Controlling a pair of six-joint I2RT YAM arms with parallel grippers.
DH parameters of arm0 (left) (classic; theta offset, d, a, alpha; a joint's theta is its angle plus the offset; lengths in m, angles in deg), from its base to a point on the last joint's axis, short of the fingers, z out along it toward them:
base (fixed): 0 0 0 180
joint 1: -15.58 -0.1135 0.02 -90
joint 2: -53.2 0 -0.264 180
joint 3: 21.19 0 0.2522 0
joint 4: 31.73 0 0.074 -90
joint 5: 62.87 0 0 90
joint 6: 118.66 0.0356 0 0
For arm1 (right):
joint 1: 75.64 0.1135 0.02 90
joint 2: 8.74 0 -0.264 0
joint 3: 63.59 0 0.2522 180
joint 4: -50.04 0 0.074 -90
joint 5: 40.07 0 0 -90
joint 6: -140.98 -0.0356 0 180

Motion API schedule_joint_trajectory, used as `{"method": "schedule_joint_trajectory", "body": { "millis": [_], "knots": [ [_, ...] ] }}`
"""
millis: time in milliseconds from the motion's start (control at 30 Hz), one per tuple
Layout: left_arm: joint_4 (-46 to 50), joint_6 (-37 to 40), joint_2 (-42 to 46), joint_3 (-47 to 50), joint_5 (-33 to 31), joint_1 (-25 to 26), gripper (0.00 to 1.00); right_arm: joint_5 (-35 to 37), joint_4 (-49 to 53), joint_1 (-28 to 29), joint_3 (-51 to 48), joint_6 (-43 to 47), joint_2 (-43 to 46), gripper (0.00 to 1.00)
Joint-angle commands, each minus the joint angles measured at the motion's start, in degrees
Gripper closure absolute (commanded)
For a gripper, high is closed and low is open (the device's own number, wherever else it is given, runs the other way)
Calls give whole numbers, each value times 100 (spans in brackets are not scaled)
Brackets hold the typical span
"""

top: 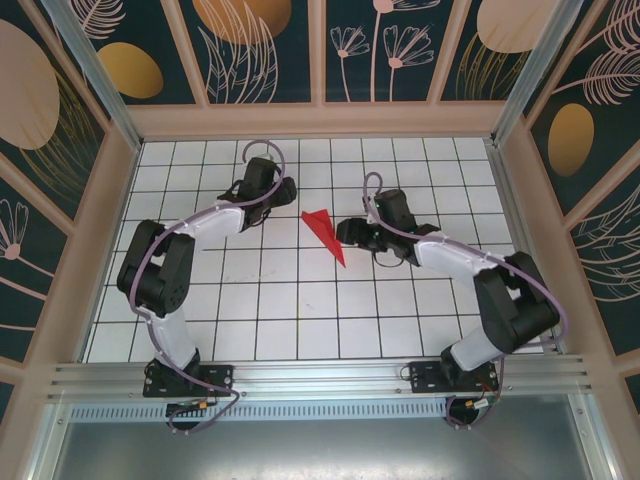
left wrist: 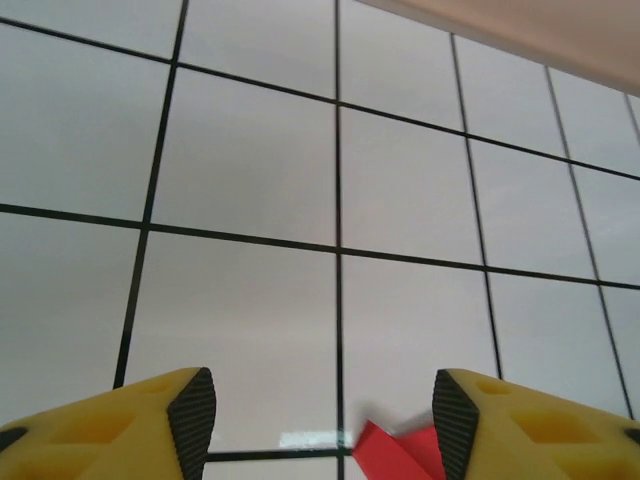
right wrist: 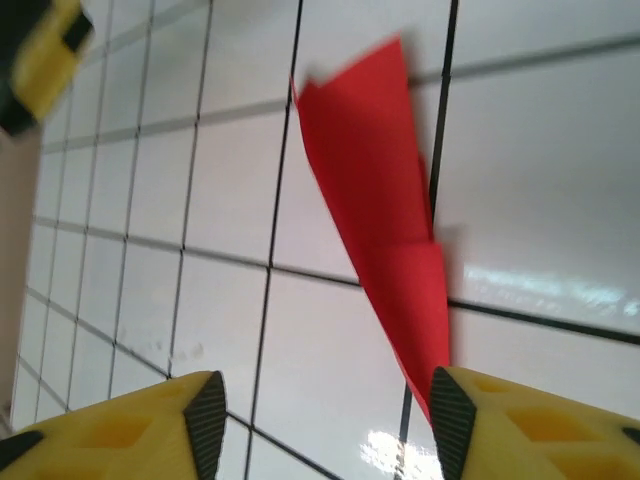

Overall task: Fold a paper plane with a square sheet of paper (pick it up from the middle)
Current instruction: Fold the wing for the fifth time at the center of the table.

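Paper plane (top: 322,232) (a narrow red dart) is lying on the table (top: 300,320) between the arms; left hand (left wrist: 325,415) and right hand (right wrist: 320,420) are gaping open, holding nothing; folding is looking finished.

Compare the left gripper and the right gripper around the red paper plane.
The left gripper sits by the wide end of the paper plane; the right gripper sits beside its middle, on the opposite side. The left gripper's camera catches just a red corner; the right gripper's sees most of the plane's length. Both stand open, holding nothing.
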State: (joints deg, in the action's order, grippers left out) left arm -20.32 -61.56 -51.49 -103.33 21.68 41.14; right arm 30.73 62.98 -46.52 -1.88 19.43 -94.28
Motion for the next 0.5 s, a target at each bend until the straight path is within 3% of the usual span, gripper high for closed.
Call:
{"method": "schedule_joint_trajectory", "body": {
  "millis": [0,233,467],
  "knots": [
    [499,-24,304,185,-238,352,31,1220,306,-229,-48,-168,420,34],
    [785,-767,2,-97,-328,1182,24,1581,182,-755,-602,-460,660,16],
    [1069,-1336,-754,-695,-118,1337,34,1595,138,-887,-870,-517,751,13]
  ]
}}
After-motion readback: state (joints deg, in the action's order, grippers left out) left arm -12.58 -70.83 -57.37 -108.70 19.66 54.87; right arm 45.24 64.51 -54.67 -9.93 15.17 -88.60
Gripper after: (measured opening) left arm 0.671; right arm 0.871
